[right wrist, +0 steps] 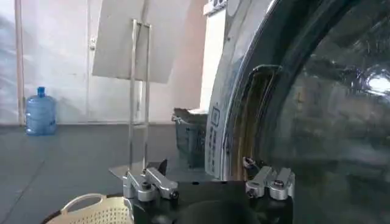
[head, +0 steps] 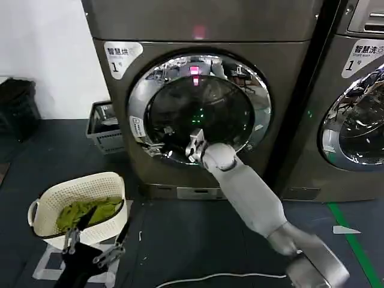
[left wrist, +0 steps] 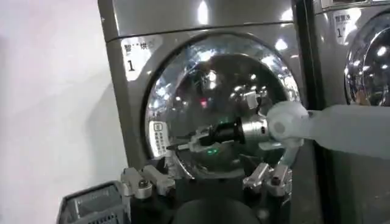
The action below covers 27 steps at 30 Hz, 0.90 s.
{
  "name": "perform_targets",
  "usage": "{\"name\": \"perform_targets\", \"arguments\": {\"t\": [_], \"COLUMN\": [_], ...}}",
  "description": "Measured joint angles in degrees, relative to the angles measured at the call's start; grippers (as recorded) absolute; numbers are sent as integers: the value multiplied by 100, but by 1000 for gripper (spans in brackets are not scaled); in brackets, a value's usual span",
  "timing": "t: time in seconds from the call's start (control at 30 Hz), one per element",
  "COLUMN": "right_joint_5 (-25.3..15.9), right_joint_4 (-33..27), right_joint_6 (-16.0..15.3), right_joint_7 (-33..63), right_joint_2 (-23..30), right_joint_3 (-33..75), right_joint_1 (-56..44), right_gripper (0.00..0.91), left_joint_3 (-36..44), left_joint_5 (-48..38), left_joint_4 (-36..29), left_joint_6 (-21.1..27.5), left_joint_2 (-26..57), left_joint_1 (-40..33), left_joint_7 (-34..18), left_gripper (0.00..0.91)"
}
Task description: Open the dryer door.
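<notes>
Upper centre of the head view: the bronze-grey dryer point(head: 204, 30), square to the camera. At the right edge, a second grey machine point(head: 360, 150) with a similar round door, no part of this job.

Set in the dryer's front, filling the middle of the frame: the dryer door point(head: 139, 102), chrome ring around dark glass. Looks shut or barely cracked; cannot tell which. Hinge side unconfirmed too, though the approach at the left rim suggests a catch there.

Slanting up from the lower right corner to the door's lower left: the pale right arm point(head: 252, 198), stretched long so the wrist can meet the rim edge-on.

Lower left of the frame: a white laundry basket point(head: 45, 198) of green cloth, on the floor clear of the door's likely swing. Behind it, against the machine's left flank, a grey crate point(head: 105, 129).

At the bottom left edge, over the basket's near side: the left gripper point(head: 93, 243), fingers spread on nothing, parked low out of the way.

Smallest and busiest: the right gripper point(head: 193, 146), tip at the door's lower-left rim. In the left wrist view, reaching leftward toward the chrome edge point(left wrist: 183, 146). In its own wrist view, fingers point(right wrist: 149, 185) spread apart, clamped on nothing, facing a dark recess point(right wrist: 253, 122) along the door's edge, probably the pull point.

Judged as early: hook in, then draw outward.
</notes>
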Motion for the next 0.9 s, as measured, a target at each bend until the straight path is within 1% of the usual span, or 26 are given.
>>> {"name": "perform_targets", "arguments": {"t": [0.27,0.37,0.47,0.6,0.7,0.9], "right_joint_5": [1,-1,8,17,23,41], "right_joint_4": [-298,-328,-310,-238,-136,105], "right_joint_6": [-47,-83,-132,-197,-273,-275], "right_joint_7": [-224,-380,-588,-837,-1097,-1724], "right_joint_2": [131,140,139,115,55,-116], "right_joint_3": [-3,5,17,2,-18,-71], "right_joint_1": [126,145,148,174,146,74], "right_gripper": [907,907,907,907,907,907], "left_joint_3": [-4,-40,-48,-108,-195,-482], "left_joint_5": [-17,-163,-164,-321,-569,-1103], "left_joint_4": [0,0,0,0,0,-2], "left_joint_6": [241,331,476,909,1200,1610], "left_joint_2": [26,57,77,116,172,417], "left_joint_1": [-80,-130,-166,-231,-354,-743], "left_joint_7": [220,334,332,279,164,-451], "left_gripper": [907,907,907,907,907,907]}}
